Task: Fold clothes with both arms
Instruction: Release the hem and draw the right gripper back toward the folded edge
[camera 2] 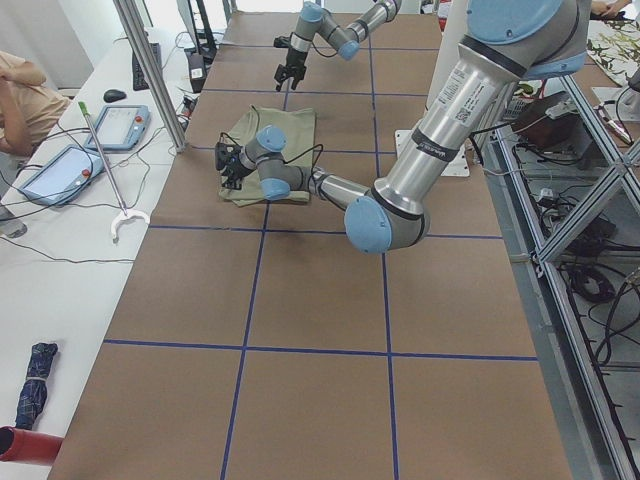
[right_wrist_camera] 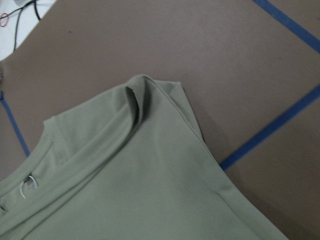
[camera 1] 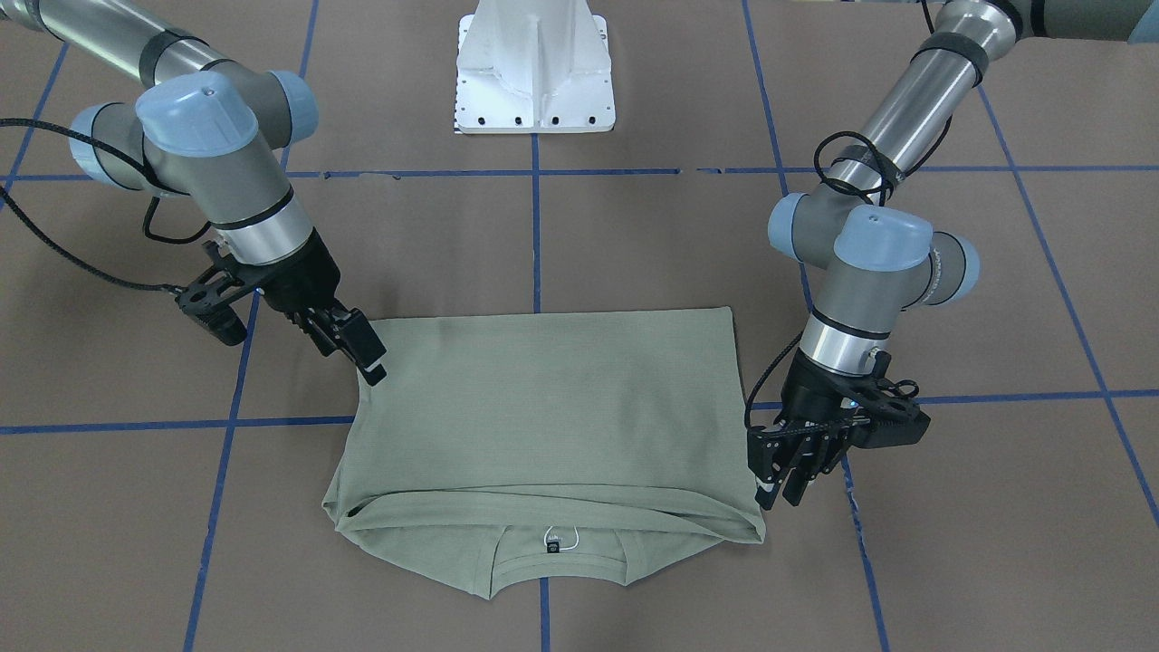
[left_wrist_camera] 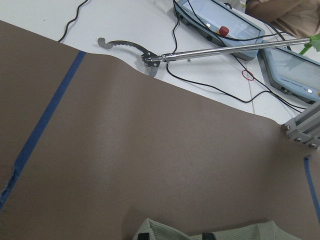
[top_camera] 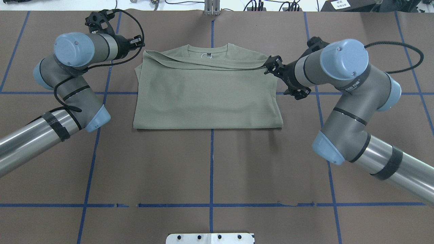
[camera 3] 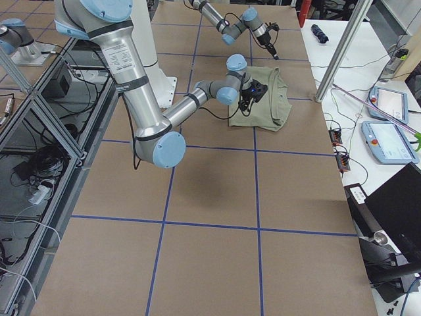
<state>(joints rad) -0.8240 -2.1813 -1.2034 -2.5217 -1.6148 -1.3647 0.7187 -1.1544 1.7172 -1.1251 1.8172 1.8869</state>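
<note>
Shirt [top_camera: 206, 95] folded in half, lying mid surface [top_camera: 210, 169], nr far edge.
L gripper [camera 1: 780, 489] & R gripper [camera 1: 358, 353] by its shoulder corners; both jaws look spread.

A shirt [left_wrist_camera: 235, 232] edge rests on the table [left_wrist_camera: 150, 150], perhaps rumpled.

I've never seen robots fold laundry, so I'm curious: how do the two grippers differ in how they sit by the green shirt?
The left gripper leans well over beside the shirt, near its collar end; the right gripper leans in at a smaller slant on the opposite side. In the front-facing view the left gripper stands at the cloth's side edge, while the right gripper's tips overlap a corner. Both are black; neither visibly holds fabric.
</note>
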